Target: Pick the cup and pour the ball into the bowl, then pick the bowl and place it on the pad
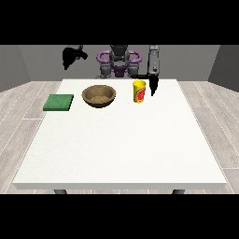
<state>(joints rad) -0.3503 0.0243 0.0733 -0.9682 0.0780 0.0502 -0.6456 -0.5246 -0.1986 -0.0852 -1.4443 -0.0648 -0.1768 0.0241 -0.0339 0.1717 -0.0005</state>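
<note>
Cup (139, 91): upright on surface (121, 140), right of bowl (98, 96); pad (59, 102) far left. Prob. light, rigid, smooth; grasp mid-wall, keep level. Robot hand at view's right (153, 87) just beside cup, finger state can't tell.

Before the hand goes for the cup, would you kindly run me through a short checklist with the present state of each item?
1. Cup upright on the table: ok.
2. Hand at the view's right beside the cup, fingers pointing down: ok; touching it: cannot tell.
3. Ball inside the cup: cannot tell.
4. Bowl upright, apart from the cup: ok.
5. Green pad bare, beside the bowl: ok.
6. Hand at the view's left raised, away from the objects: ok.
</note>
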